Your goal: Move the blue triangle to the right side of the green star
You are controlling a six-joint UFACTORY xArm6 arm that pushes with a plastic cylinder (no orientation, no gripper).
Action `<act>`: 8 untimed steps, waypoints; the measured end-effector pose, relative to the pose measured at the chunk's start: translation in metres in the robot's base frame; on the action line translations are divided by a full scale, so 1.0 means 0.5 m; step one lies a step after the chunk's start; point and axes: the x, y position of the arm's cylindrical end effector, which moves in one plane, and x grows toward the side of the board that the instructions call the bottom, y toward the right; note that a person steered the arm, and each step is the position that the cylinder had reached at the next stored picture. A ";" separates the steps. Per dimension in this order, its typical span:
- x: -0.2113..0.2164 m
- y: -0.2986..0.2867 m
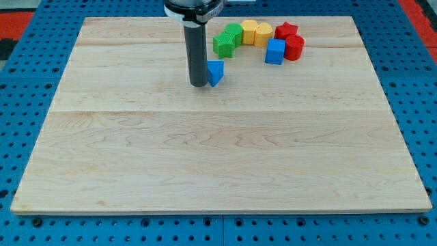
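Observation:
The blue triangle (216,72) lies on the wooden board near the view's top centre. My tip (199,83) stands right against its left side, touching or nearly touching it. The green star (222,45) sits just above the triangle, slightly to the right, a short gap away. A second green block (234,33) touches the star at its upper right.
A row of blocks runs right from the green ones: two yellow blocks (256,31), a red star (285,30), a red cylinder (294,47) and a blue cube (274,51). The wooden board (218,150) lies on a blue perforated table (416,82).

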 end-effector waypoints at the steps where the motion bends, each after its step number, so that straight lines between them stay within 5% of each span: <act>1: -0.019 0.008; 8: -0.046 0.165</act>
